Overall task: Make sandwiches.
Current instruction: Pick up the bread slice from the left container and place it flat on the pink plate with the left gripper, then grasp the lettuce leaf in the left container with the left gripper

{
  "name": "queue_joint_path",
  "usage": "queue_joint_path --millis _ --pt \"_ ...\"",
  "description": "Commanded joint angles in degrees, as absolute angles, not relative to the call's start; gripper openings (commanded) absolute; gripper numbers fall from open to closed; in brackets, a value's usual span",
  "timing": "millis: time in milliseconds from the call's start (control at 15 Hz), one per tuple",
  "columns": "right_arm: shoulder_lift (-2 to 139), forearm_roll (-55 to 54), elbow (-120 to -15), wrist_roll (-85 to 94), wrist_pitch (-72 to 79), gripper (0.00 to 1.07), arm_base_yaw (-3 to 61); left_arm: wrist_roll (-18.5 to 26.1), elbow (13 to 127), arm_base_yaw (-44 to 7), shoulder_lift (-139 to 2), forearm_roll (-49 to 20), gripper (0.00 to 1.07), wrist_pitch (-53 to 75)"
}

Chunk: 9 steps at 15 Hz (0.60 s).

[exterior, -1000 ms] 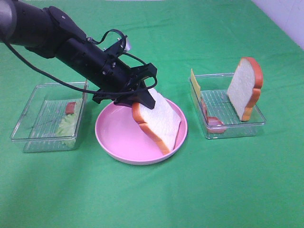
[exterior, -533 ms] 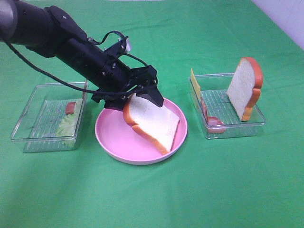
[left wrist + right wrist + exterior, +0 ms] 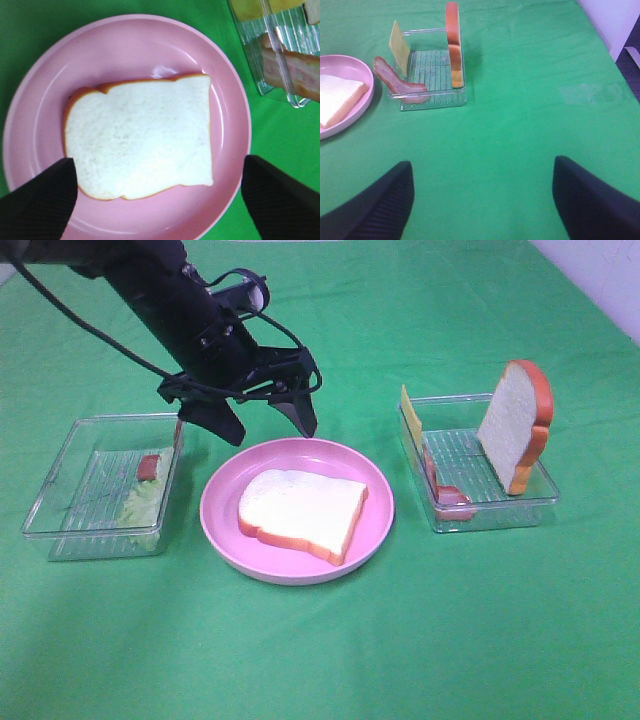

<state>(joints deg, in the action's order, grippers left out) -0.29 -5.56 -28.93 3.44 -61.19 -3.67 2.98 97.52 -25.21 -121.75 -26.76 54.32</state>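
One white bread slice (image 3: 300, 515) with an orange-brown crust lies flat on the round pink plate (image 3: 222, 537). My left gripper (image 3: 265, 428) hangs open just above the plate's far rim and holds nothing. In the left wrist view its fingers (image 3: 35, 200) stand either side of the bread slice (image 3: 140, 145), clear of it. My right gripper (image 3: 482, 165) is open over bare green cloth, outside the exterior high view. No stacked sandwiches are in view, only loose parts.
A clear container (image 3: 520, 505) right of the plate holds an upright bread slice (image 3: 515, 425), a yellow cheese slice (image 3: 409, 415) and bacon (image 3: 450, 497). A clear container (image 3: 45, 490) on the left holds lettuce (image 3: 140, 505) and a bacon piece (image 3: 150, 467).
My left gripper opened and let go of the bread slice, which dropped from tilted to flat on the plate. The gripper then rose and drew back towards the far left.
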Motion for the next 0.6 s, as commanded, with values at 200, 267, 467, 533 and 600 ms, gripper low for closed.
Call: queue_joint_path --millis 200,267,467,533,600 --pt "-1.1 -5.6 -28.8 4.1 -60.7 0.73 -3.9 -7.1 107.7 -25.5 -121.8 -16.2 0.84 67.4" --pt "-1.1 -5.6 -28.8 4.1 -60.7 0.73 -3.9 -9.1 110.0 -25.5 -121.8 -14.1 0.84 71.4" --pt "-1.1 -5.6 -28.8 4.1 -60.7 0.73 -3.9 -11.5 112.1 -25.4 -119.3 -7.4 0.83 73.9" --pt "-1.1 -5.6 -28.8 4.1 -60.7 0.73 -3.9 -11.6 111.8 -25.4 -118.3 -5.7 0.83 73.9" --pt "-1.1 -5.6 -28.8 4.1 -60.7 0.73 -3.9 -11.7 111.6 -25.4 -117.9 -5.0 0.83 73.9"
